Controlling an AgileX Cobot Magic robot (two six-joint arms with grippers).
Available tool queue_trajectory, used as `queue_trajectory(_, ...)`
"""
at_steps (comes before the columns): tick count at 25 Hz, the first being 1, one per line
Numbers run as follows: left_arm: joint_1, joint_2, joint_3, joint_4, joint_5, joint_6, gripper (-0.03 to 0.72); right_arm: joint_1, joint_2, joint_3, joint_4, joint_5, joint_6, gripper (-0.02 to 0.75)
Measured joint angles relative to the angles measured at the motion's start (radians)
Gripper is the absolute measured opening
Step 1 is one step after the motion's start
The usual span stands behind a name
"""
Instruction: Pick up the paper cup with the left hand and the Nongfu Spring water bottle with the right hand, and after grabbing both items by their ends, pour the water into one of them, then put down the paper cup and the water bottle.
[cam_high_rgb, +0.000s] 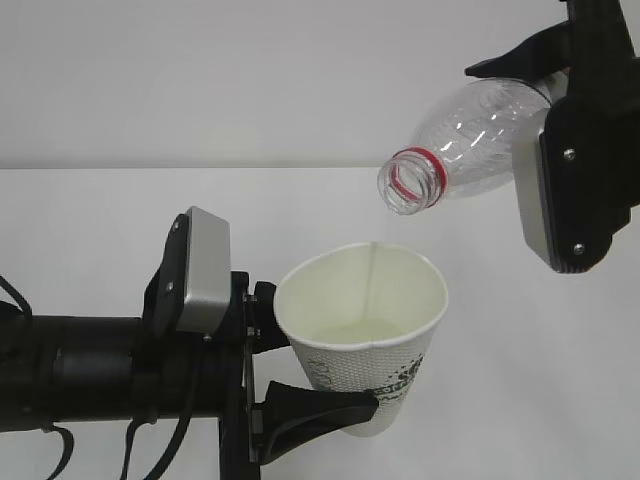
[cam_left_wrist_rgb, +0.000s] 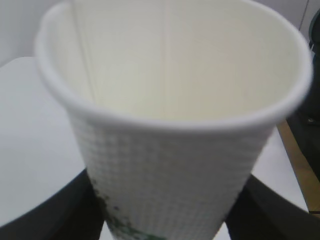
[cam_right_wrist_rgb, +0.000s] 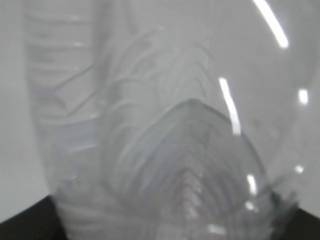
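A small white tapered paper cup (cam_high_rgb: 362, 335) with dark printed lettering and green-black marks low on its side is held upright by the left hand (cam_high_rgb: 290, 375), a black robot gripper carrying a grey rectangular plate (cam_high_rgb: 203, 270) and black cables; its two black fingers (cam_high_rgb: 312, 406) are closed against the lower part of the cup wall from either side, so the claw is gripping the cup rather than standing free. In the left wrist view the cup (cam_left_wrist_rgb: 170, 145) fills the picture, its dimpled outer wall and cream inside are seen, and the dark fingers (cam_left_wrist_rgb: 270, 210) are seen pressed at both lower flanks. A pale pool of water (cam_high_rgb: 352, 333) is visible at the bottom of the cup. Above and to the right of the cup, a clear plastic bottle (cam_high_rgb: 465, 145) with a red neck ring is held tilted, its open mouth pointing down and to the left, over the cup's rim but clear of it. The bottle's body is clamped by the right hand (cam_high_rgb: 545, 120), a black robot gripper with a grey plate with screws (cam_high_rgb: 540, 190); no label is seen on the bottle. In the right wrist view only the ribbed transparent wall of the bottle (cam_right_wrist_rgb: 165, 150) is seen, blurred and very close. Whether a stream is falling cannot be told. A white table (cam_high_rgb: 120, 210) lies behind both.
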Motion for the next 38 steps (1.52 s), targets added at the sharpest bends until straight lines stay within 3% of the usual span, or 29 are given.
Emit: queue_trajectory(38,0.0,0.0,0.0,-0.002,0.002,0.021,0.486,0.0,0.0,0.0,0.0,0.009,-0.001,0.478)
